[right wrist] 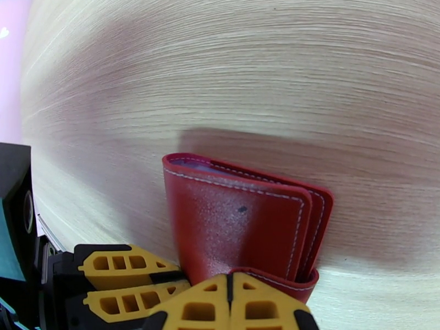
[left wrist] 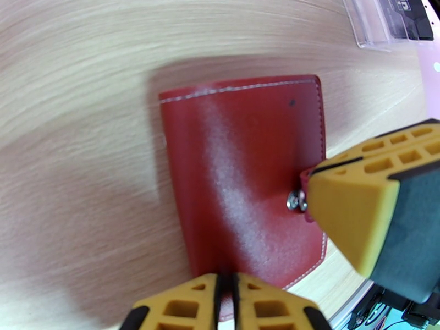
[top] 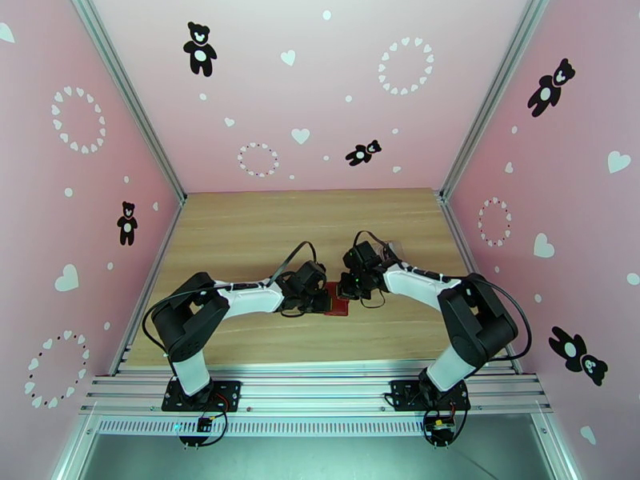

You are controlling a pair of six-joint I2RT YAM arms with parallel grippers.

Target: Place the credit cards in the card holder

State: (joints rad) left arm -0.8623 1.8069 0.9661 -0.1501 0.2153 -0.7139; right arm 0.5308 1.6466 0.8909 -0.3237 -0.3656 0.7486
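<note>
closed red card holder on the tabletop: left gripper, narrow, pinches the edge nearest it; right gripper, narrow, clamps the snap tab.

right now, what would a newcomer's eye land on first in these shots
A red card holder lies closed on the wooden table, near its front middle, with both arms meeting over it. The left claw pinches one edge, and the right claw is shut on the snap tab. A clear plastic case with dark cards lies at the top right of the left wrist view.
</note>
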